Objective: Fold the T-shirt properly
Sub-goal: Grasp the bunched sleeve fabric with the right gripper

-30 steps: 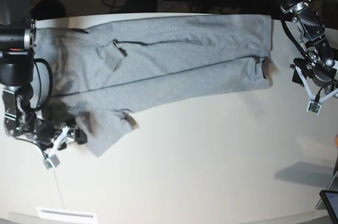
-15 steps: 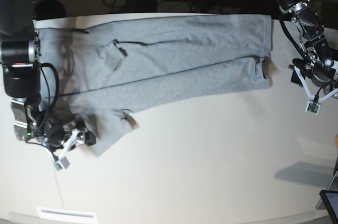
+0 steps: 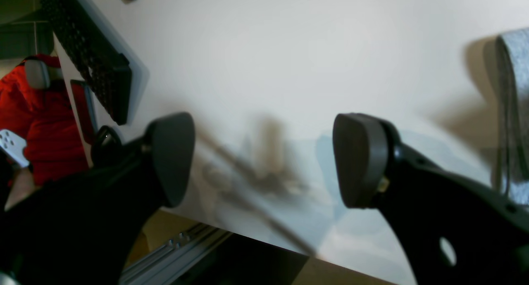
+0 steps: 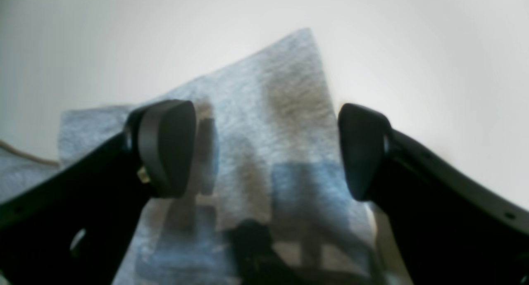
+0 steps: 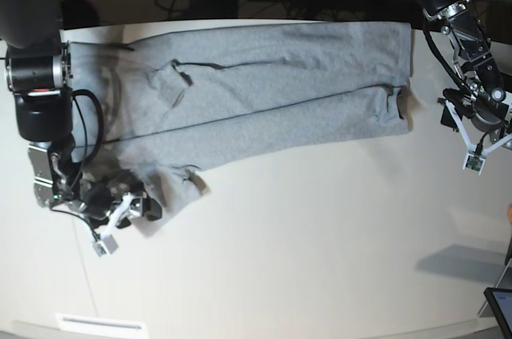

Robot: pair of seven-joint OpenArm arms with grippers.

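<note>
1. The T-shirt lies spread on the white table, stretched across the far part of it, with its long sides folded in toward the middle so it makes a long grey band.
2. The right gripper is at the near corner of the T-shirt, on the left side of the base view. Its jaws stand wide apart, and the grey cloth lies between and under them.
3. The two dark pads of the right gripper do not press the cloth together; nothing is pinched between them. I cannot tell whether the pads touch the cloth from above.
4. The left gripper is over the bare table, just beside the other end of the T-shirt, on the right side of the base view. Its jaws are also wide apart and hold nothing.
5. In the left wrist view only a grey edge of the T-shirt shows at the right border, apart from the pads.
</note>
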